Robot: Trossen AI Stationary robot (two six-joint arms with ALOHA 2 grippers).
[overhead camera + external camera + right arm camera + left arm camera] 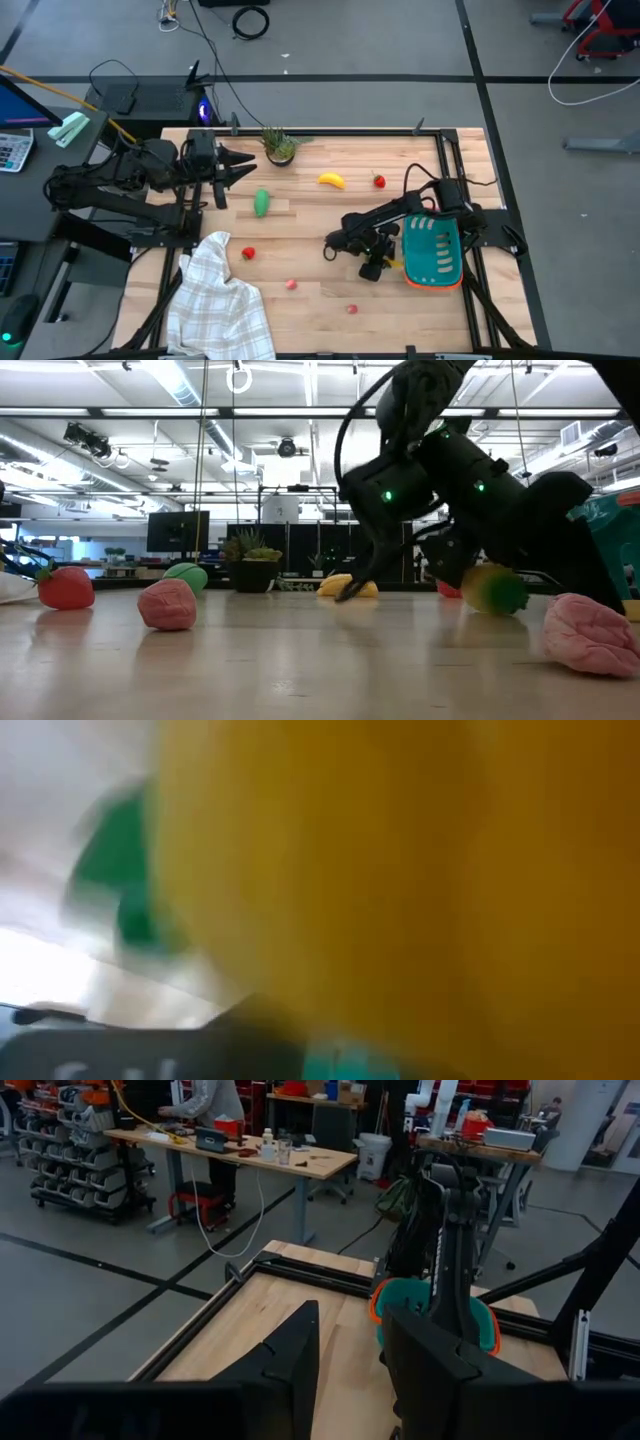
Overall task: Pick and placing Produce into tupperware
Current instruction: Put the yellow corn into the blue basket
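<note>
Wooden table (pixel 300 230): right gripper (pixel 375 262) grasping yellow pepper (pixel 492 589) beside tupperware (pixel 433 252) near edge; left gripper (pixel 237 165) released.

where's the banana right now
In the high view the banana lies on the far middle of the table, between the potted plant and a small red fruit, clear of both arms.
</note>
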